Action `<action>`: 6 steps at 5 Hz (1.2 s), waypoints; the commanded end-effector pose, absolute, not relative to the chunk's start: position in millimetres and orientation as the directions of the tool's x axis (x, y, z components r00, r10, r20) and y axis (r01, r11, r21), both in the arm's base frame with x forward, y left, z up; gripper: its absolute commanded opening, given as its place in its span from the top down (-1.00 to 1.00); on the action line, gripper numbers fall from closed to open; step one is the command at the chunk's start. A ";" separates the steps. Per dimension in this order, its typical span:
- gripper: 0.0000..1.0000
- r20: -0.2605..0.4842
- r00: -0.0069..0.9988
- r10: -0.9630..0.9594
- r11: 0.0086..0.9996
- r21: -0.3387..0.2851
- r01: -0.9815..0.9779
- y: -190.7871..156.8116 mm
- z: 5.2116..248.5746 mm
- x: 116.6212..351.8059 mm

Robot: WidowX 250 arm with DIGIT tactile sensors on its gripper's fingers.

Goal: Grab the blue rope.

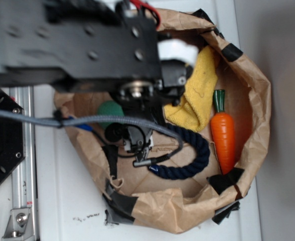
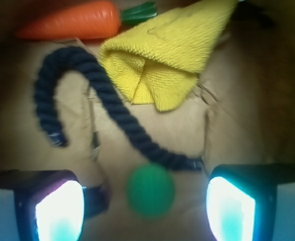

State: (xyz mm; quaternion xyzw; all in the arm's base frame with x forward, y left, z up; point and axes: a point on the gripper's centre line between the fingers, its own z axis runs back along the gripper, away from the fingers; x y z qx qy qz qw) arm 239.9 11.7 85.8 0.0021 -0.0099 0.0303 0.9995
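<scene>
In the exterior view you are looking down on a brown paper bag (image 1: 258, 108) with its rim rolled down and patched with black tape, lying on the white tabletop (image 1: 62, 201). The black arm reaches in from the left and covers the bag's upper left part. The claw (image 1: 137, 145) hangs low inside the bag, but from here you cannot tell how its fingers stand. The blue rope (image 1: 195, 155) lies on the bag floor in a curve just right of the claw; one capped end sits just below the claw, and the rest sweeps up toward the yellow cloth (image 1: 197, 95). The toy carrot (image 1: 223, 135) lies along the right wall, green top pointing up in the picture, close beside the rope's bend. A green ball (image 1: 109, 110) peeks out from under the arm, and a thin grey cable (image 1: 32, 120) crosses the bag's left rim.

In the wrist view the claw (image 2: 145, 206) stands wide apart — its two fingers (image 2: 54, 208) frame the bottom corners and hold nothing. The green ball (image 2: 151, 190) sits between them, near one end of the blue rope (image 2: 115, 108). From there the rope runs up and left, hooks over and comes back down to its other end at the left. The yellow cloth (image 2: 167, 55) lies folded just right of the hook, touching the rope, with the toy carrot (image 2: 72, 21) above at the top edge — its leaves against the cloth.
</scene>
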 end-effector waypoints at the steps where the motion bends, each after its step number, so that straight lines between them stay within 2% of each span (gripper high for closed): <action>1: -1.00 0.007 0.999 -0.045 0.997 -0.060 0.045 -21.5 24.2 263.0; 2: -0.76 -0.021 0.998 -0.054 0.993 -0.105 0.052 -49.9 18.6 267.4; 3: 1.00 -0.039 0.999 -0.036 0.998 -0.059 0.034 -55.3 14.0 267.0; 4: 1.00 -0.053 0.998 -0.020 0.999 -0.031 0.018 -47.5 8.6 270.4; 5: 1.00 -0.043 0.999 -0.005 1.000 -0.020 0.004 -40.9 14.8 276.1; 6: 1.00 0.008 1.000 0.026 1.000 -0.010 -0.026 -29.3 57.7 277.7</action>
